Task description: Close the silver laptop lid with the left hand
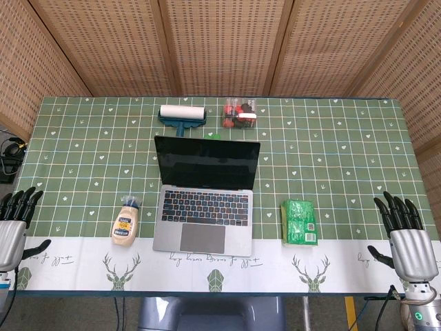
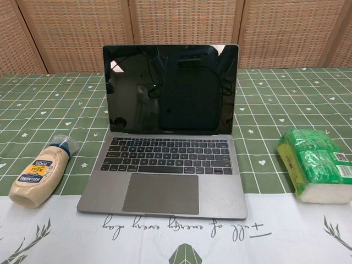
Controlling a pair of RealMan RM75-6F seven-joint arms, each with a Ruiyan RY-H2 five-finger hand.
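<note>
The silver laptop (image 1: 203, 219) (image 2: 165, 181) sits open in the middle of the table, its dark screen (image 1: 207, 163) (image 2: 171, 89) upright and facing me. My left hand (image 1: 14, 226) hovers at the table's front left corner, fingers spread and holding nothing, well left of the laptop. Over at the front right corner my right hand (image 1: 406, 238) is likewise spread with nothing in it. Neither hand shows in the chest view.
A mayonnaise bottle (image 1: 125, 224) (image 2: 39, 177) lies just left of the laptop. A green packet (image 1: 300, 222) (image 2: 316, 164) lies to its right. Behind the screen are a lint roller (image 1: 182, 115) and a small box of red items (image 1: 239, 115).
</note>
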